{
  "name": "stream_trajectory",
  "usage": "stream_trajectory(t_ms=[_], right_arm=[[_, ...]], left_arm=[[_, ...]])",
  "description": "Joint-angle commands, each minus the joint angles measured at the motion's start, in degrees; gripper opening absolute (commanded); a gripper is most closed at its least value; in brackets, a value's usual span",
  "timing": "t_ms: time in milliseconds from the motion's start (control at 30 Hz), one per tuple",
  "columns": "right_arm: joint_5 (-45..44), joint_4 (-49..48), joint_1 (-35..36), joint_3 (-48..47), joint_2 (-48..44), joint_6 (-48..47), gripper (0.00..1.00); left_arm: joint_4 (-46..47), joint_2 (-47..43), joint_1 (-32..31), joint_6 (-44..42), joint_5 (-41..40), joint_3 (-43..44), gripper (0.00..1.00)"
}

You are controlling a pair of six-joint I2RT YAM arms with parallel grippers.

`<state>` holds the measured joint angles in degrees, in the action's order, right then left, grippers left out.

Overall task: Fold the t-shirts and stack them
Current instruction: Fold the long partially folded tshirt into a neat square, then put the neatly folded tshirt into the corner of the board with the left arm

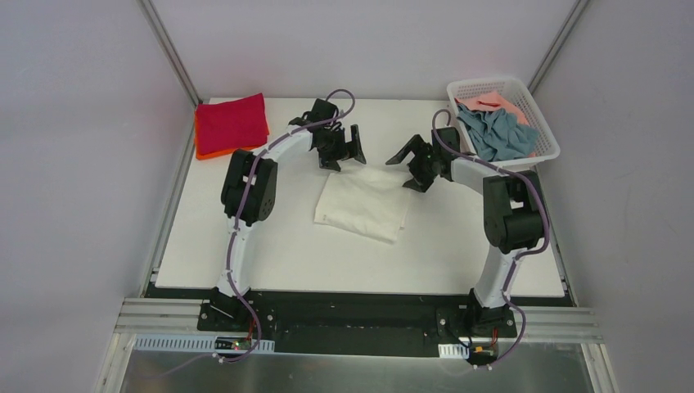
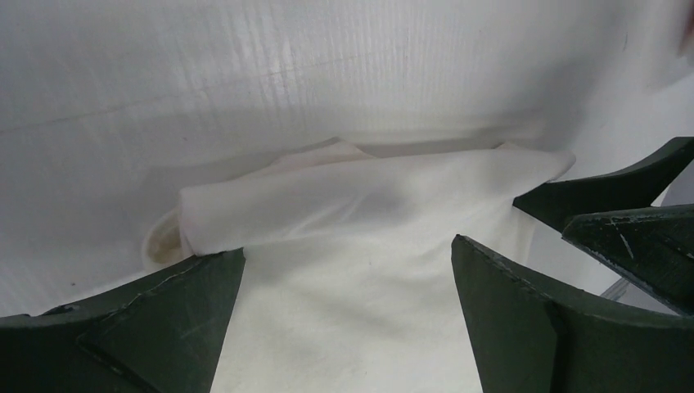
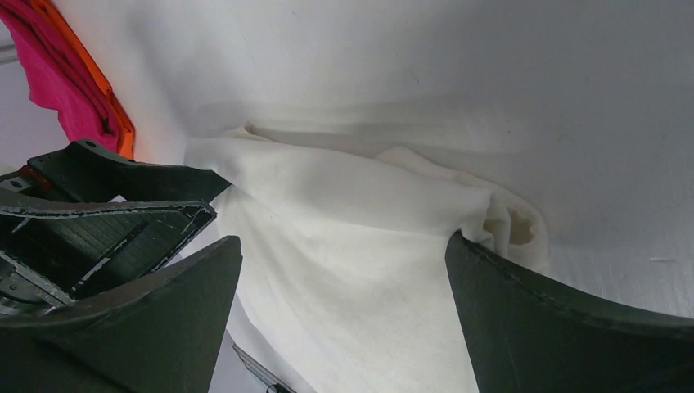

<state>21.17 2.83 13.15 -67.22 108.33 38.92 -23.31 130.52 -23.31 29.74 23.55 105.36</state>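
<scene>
Red shirt [image 1: 232,123] hides most of orange shirt [image 1: 214,153].

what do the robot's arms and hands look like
The left arm and right arm each have bulky black joint housings joined by white segments, with a thin purple cable running along them. The left hand and right hand are black, each with two broad wedge-shaped fingers marked by pale scratches.

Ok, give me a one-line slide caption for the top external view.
Left gripper and right gripper, both open, poised at the far edge of the folded cream-white t-shirt mid-table.
</scene>
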Motion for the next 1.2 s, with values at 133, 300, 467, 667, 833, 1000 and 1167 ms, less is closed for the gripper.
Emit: stream_trajectory(t_ms=[133, 300, 467, 667, 833, 1000, 1167], right_arm=[[-5.3, 2.98, -1.72, -4.57, 5.89, -3.12, 0.99], [-7.78, 7.54, -2.86, -7.01, 4.12, -7.25, 0.99], [-7.4, 9.81, -3.09, -7.87, -4.01, -11.75, 1.0], [-14.04, 14.17, -3.81, -4.87, -16.04, -13.43, 1.0], [-14.38, 13.24, -4.59, 6.96, -29.56, -11.15, 1.0], [-16.69, 13.07, -6.95, 19.07, -43.18, -4.46, 0.99], [-20.68, 14.11, -8.48, 26.69, -53.51, -3.32, 1.0]], left_arm=[[-1.29, 0.28, 1.16, 1.95, -4.04, -4.67, 0.99], [-1.3, -9.27, 0.78, 3.77, -9.47, -12.89, 0.99], [-2.02, -16.48, 0.46, 0.9, -10.8, -11.07, 0.99], [-5.38, -25.45, 0.46, 0.12, -14.38, -11.61, 0.99], [-5.35, -30.58, 0.46, 2.04, -14.35, -21.23, 0.99], [-5.34, -31.04, 0.46, 3.09, -14.08, -25.42, 0.99], [-5.26, -26.65, 0.25, 4.08, -13.92, -25.74, 0.99]])
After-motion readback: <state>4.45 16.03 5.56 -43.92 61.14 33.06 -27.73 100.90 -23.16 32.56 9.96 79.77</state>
